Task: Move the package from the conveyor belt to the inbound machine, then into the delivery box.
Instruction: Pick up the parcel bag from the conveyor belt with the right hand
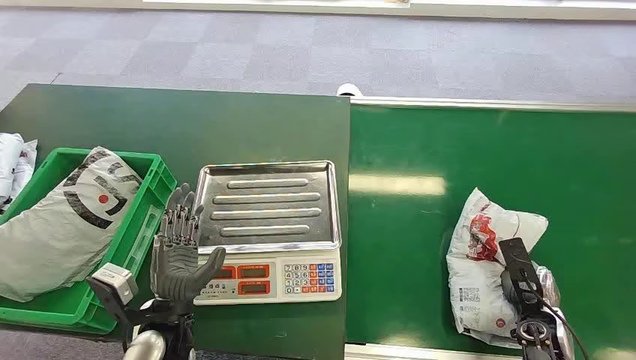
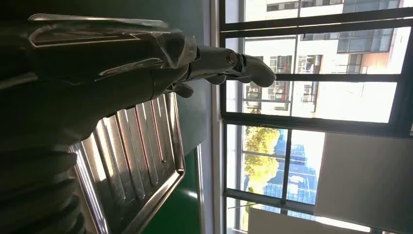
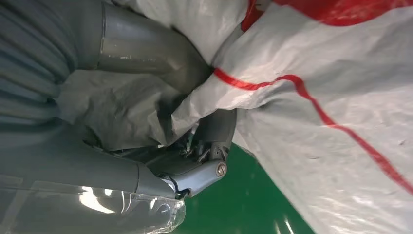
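The right hand (image 3: 195,146) holds the soft bag (image 1: 487,255) by its edge on the belt (image 1: 420,247). It might slip out when lifted. The left hand (image 1: 178,259) is wide open.

White package (image 1: 487,247), red print; green belt (image 1: 487,165); green crate (image 1: 142,225).

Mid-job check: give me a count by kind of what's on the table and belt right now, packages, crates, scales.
Packages: at least 4, namely the white-and-red package on the conveyor belt held by the right hand, the grey package in the crate, and white bags at the far left edge, partly cut off.
Green crate: 1
Scale with empty steel tray: 1
Total: at least 6
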`<action>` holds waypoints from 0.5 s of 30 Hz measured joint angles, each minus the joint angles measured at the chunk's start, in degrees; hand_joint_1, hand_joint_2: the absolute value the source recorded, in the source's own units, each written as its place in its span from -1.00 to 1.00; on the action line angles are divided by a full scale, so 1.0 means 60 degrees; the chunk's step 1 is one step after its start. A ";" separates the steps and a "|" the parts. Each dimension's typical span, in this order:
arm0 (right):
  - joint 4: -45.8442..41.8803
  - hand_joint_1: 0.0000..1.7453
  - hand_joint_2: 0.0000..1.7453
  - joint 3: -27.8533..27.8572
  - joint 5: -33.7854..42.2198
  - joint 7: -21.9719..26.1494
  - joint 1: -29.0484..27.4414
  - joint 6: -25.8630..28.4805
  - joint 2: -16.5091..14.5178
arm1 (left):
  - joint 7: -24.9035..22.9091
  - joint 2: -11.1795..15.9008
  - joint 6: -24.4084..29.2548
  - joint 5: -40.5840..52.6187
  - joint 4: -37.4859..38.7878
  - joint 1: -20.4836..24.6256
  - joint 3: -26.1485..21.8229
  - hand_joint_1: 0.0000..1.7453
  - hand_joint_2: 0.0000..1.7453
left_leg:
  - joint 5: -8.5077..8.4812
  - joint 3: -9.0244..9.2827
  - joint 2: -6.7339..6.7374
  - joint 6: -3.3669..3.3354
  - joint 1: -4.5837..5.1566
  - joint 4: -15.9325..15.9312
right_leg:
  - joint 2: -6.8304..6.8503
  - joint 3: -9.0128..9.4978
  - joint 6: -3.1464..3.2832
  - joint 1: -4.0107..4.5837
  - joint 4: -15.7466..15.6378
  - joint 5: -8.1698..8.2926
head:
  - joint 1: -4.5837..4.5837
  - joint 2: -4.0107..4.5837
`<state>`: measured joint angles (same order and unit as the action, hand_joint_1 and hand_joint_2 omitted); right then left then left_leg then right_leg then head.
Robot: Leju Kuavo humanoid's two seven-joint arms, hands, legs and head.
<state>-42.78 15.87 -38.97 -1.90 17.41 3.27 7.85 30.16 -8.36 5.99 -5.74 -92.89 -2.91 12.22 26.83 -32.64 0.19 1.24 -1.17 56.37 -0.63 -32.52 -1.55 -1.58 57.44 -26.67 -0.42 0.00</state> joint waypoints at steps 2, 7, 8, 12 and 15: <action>0.0071 1.00 1.00 -0.0045 -0.0035 -0.0015 0.0063 -0.0003 0.0005 | -0.0002 0.0007 0.0007 -0.0003 -0.0004 -0.0019 -0.0005 -1.00 1.00 | 0.0000 0.0002 0.0000 0.0000 0.0000 0.0000 | 0.0000 0.0002 0.0000 0.0000 0.0000 0.0000 | 0.0000 0.0000; 0.0157 1.00 1.00 -0.0337 -0.0012 0.0127 0.0291 0.0110 -0.0014 | -0.0008 0.0025 0.0128 -0.0005 -0.0082 -0.0196 -0.0034 -1.00 1.00 | -0.0001 0.0008 -0.0002 0.0000 0.0000 -0.0001 | 0.0001 0.0014 0.0001 0.0001 0.0001 0.0001 | 0.0001 0.0000; 0.0056 1.00 1.00 -0.0424 0.0056 0.0228 0.0302 0.0214 -0.0044 | -0.0010 0.0028 0.0167 -0.0005 -0.0127 -0.0256 -0.0043 -1.00 1.00 | -0.0001 0.0007 -0.0002 0.0001 0.0000 -0.0001 | 0.0001 0.0012 0.0001 0.0001 0.0001 0.0001 | 0.0000 0.0000; -0.0665 1.00 1.00 -0.0766 0.0476 0.0717 0.0221 0.0781 -0.0218 | -0.0006 0.0041 0.0288 -0.0005 -0.0316 -0.0413 -0.0086 -1.00 1.00 | -0.0003 -0.0008 -0.0014 0.0001 0.0000 -0.0001 | 0.0005 0.0003 0.0000 0.0001 0.0003 0.0001 | 0.0000 0.0000; -0.1838 1.00 1.00 -0.1101 0.1142 0.2027 0.0031 0.1900 -0.0495 | 0.0056 0.0045 0.0380 -0.0009 -0.0453 -0.0498 -0.0142 -1.00 1.00 | -0.0006 -0.0029 -0.0020 0.0002 0.0001 -0.0001 | 0.0008 -0.0016 0.0000 0.0001 0.0005 0.0001 | -0.0002 0.0000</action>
<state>-53.81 9.26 -32.12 10.26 17.59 14.67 4.88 30.50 -8.09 8.27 -5.79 -95.61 -5.89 11.37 26.79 -32.81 0.07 1.25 -1.16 56.36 -0.59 -32.62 -1.54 -1.57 57.47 -26.67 -0.43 0.00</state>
